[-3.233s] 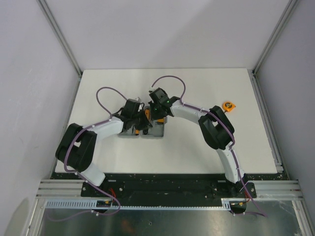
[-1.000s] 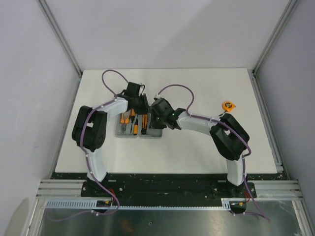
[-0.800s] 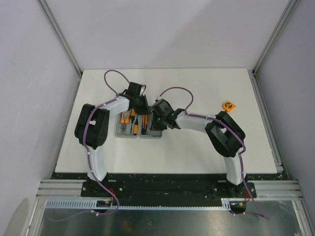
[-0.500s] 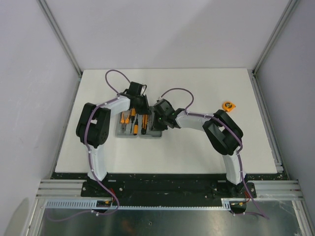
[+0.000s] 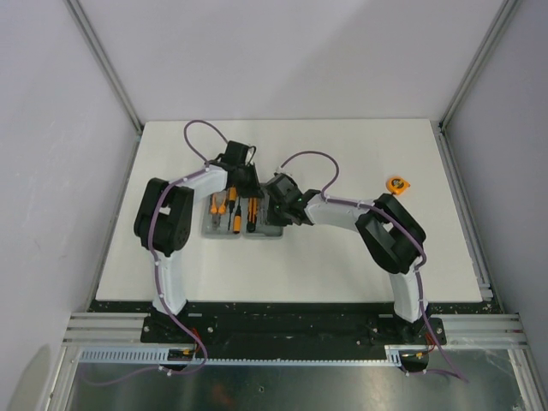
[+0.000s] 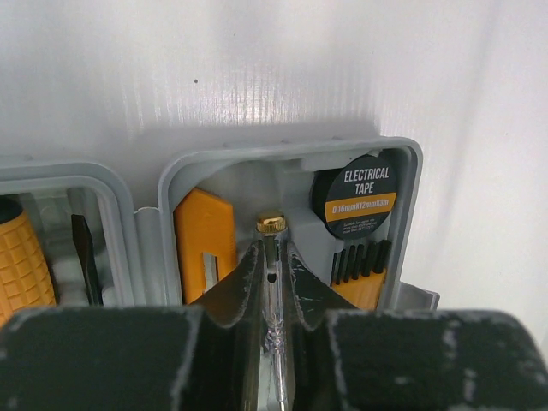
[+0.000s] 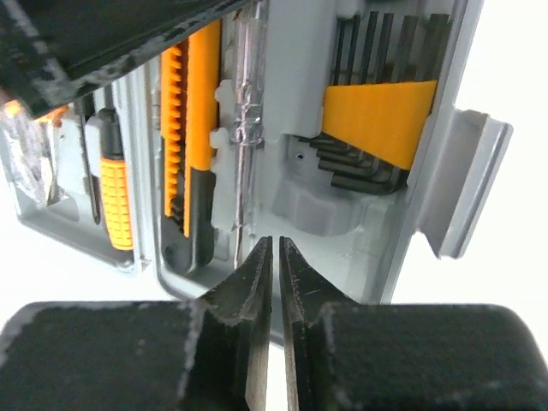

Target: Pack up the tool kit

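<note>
Near the middle of the table, the grey case lay open and flat, with both arms bent over its right half. Our left claw was pinched shut on the clear tester, whose brass cap poked out just past the fingertips. Our right claw had its fingers drawn almost together, with only a slit between them and nothing in it. It hovered just beyond the bare tip of the tester's shaft.

What the next move turned on was the tester's line. Its long axis ran straight along the left claw's own line and down the slot between the orange knife on 1 side and the hex keys on the other. The black tape roll sat past the keys, in the corner. In the right wrist view the tester seemed to lie in its white clips already, though we could not tell whether it was pressed fully home. We judged that the left claw, gripping the cap end, was the 1 to seat or release it.

Of the kit, the orange tape measure was out on the table's right side, well apart from the case and nearer the right arm.
</note>
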